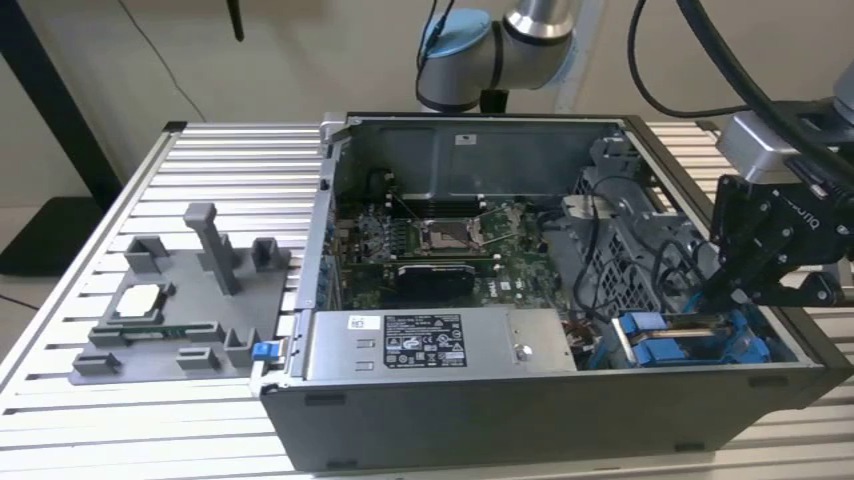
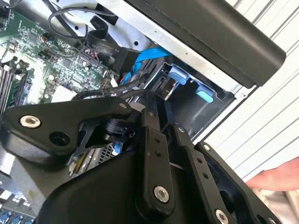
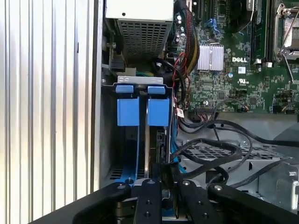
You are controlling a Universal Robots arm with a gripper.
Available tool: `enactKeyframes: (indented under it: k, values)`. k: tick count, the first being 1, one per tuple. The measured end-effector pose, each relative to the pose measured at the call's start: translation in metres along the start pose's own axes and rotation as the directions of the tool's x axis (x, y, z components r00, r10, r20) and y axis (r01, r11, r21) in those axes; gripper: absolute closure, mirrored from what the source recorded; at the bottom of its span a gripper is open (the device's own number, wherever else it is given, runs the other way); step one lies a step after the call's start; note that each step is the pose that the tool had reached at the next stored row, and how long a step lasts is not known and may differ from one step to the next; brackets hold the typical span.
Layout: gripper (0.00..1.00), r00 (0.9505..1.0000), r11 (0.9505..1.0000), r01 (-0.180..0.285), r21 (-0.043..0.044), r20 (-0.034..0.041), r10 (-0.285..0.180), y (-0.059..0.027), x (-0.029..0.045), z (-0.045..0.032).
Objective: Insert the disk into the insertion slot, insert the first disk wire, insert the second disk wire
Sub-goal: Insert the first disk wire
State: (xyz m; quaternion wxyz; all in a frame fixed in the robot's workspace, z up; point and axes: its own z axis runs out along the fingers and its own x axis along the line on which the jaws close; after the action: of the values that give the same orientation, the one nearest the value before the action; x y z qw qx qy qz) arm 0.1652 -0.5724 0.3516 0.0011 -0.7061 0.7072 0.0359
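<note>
Starting at the exterior view's left: finding a grey fixture block [image 1: 174, 310] on the slatted bench [image 1: 80, 400], at nine o'clock from the open computer case [image 1: 534, 420], with bare slats lying free round it except on the right, close against the case.

Moving to the case's middle: seeing the motherboard [image 1: 441, 245] lying flat, and the grey power-supply box [image 1: 427, 345] running along the near wall at six o'clock.

Reaching four o'clock, beside the perforated drive cage [image 1: 627, 250]: finding the disk [image 3: 159, 112] sitting down in the insertion slot [image 3: 156, 144]. Seeing its blue frame end level with a second blue carrier [image 3: 127, 112] just beside it, that one lying close against the case's side wall. Noting black cables [image 3: 210, 149] looping just beside the slot's other edge, leaving little free room there.

Arriving at three o'clock: finding the tool [image 1: 721, 290] hanging over the case's rim, pointing down at the far end of the blue frames. Seeing its fingers closed.

Noting a person's hand [image 2: 275, 179] over the slats outside the case wall.
</note>
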Motion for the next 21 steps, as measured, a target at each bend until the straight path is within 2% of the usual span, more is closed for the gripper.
enactKeyframes:
  k: [14,21]
  values:
    - [1.00,1.0000,1.0000,0.000,0.0000,0.0000,0.000,-0.0032,0.0004,0.0082]
    - [1.00,1.0000,1.0000,-0.008,0.0004,0.0003,0.008,-0.0034,0.0005,0.0097]
